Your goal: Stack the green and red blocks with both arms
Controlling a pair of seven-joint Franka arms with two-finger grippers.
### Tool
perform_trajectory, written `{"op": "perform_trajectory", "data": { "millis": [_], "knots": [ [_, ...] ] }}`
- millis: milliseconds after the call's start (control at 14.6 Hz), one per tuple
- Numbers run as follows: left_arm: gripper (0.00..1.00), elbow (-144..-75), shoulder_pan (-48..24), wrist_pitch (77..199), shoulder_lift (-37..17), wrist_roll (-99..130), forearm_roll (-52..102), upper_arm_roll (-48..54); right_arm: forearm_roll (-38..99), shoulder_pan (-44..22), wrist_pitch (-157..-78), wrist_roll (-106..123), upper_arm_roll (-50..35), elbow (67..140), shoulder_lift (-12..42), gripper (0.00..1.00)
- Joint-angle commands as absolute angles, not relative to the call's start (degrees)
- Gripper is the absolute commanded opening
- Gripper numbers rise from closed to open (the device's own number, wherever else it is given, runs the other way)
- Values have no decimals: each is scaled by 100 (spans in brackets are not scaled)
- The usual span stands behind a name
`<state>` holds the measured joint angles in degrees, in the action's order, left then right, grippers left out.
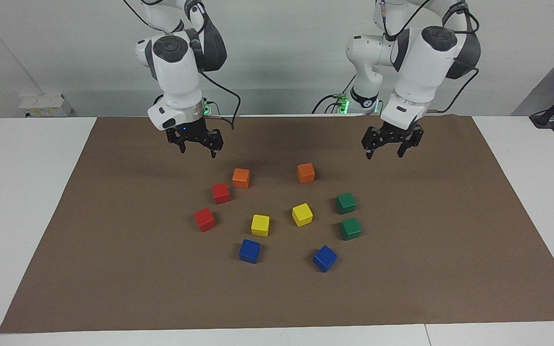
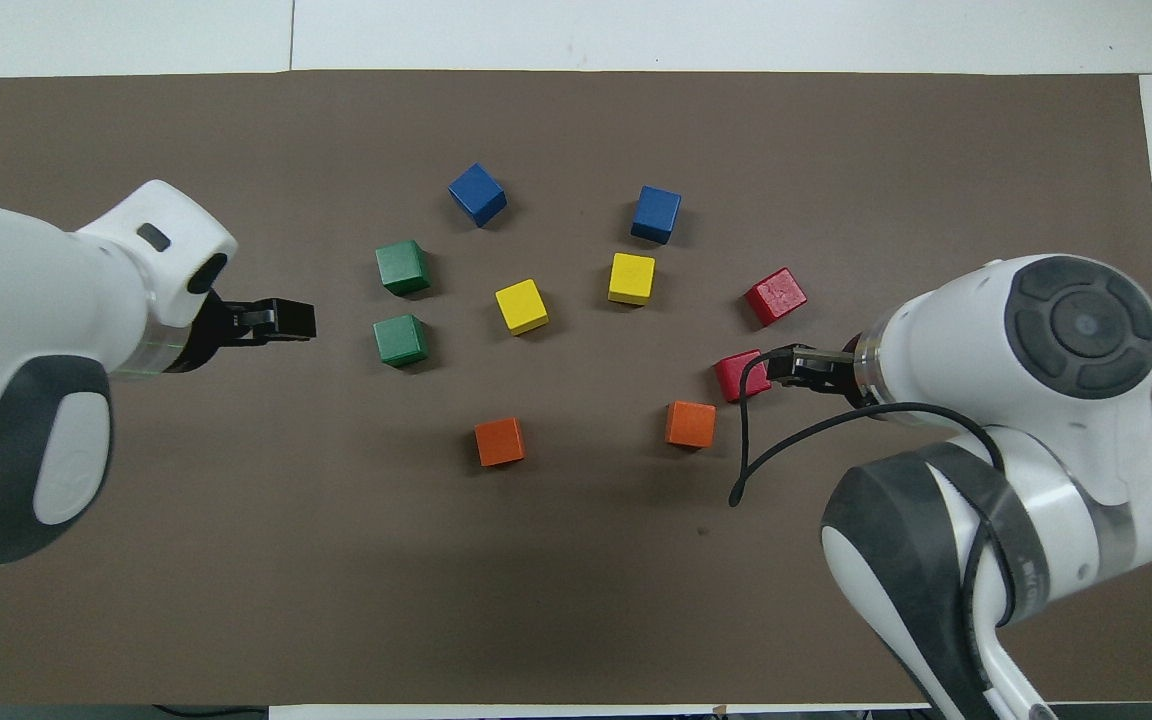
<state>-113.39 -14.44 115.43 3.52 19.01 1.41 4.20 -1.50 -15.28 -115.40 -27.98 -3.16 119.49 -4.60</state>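
Note:
Two red blocks (image 1: 220, 192) (image 1: 204, 219) lie on the brown mat toward the right arm's end; in the overhead view they are the red blocks (image 2: 739, 375) (image 2: 775, 296). Two green blocks (image 1: 346, 203) (image 1: 350, 228) sit close together toward the left arm's end, seen from above as the green blocks (image 2: 400, 339) (image 2: 402, 267). My right gripper (image 1: 198, 151) (image 2: 786, 365) hangs open over the edge of a red block, raised and touching nothing. My left gripper (image 1: 384, 154) (image 2: 286, 320) also hangs open and empty above bare mat.
Between the red and green pairs lie two orange cubes (image 1: 241, 178) (image 1: 306, 173), two yellow cubes (image 1: 260, 225) (image 1: 302, 214) and two blue cubes (image 1: 249, 251) (image 1: 324, 258). The brown mat (image 1: 450, 269) covers most of the white table (image 1: 27, 192).

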Motion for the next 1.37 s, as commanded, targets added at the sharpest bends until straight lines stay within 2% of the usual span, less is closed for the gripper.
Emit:
{"op": "perform_trajectory", "data": {
  "millis": [0, 275, 412, 824, 1099, 1305],
  "knots": [
    [100, -11426, -1740, 11978, -17, 2276, 211, 334, -105, -1582, -12040, -2033, -281, 12208, -326, 100],
    [100, -11723, -1995, 12759, -378, 2996, 211, 325, -97, -1573, -12374, -1012, -281, 12286, -150, 100],
    [100, -11952, -1995, 13112, -457, 3015, 211, 325, -97, -1556, -12864, -976, -281, 12540, -36, 100],
    [100, -12041, -2171, 13676, -992, 3349, 150, 308, -97, -1582, -13780, -1055, -281, 12674, 456, 100],
    [100, -11953, -2215, 13807, -1370, 3602, -297, 299, -97, -1600, -13992, -1098, -290, 12683, 633, 100],
    [100, -11971, -2215, 13825, -1415, 3744, -439, 308, -105, -1740, -14080, -1282, -290, 12683, 729, 100]
  ]
}}
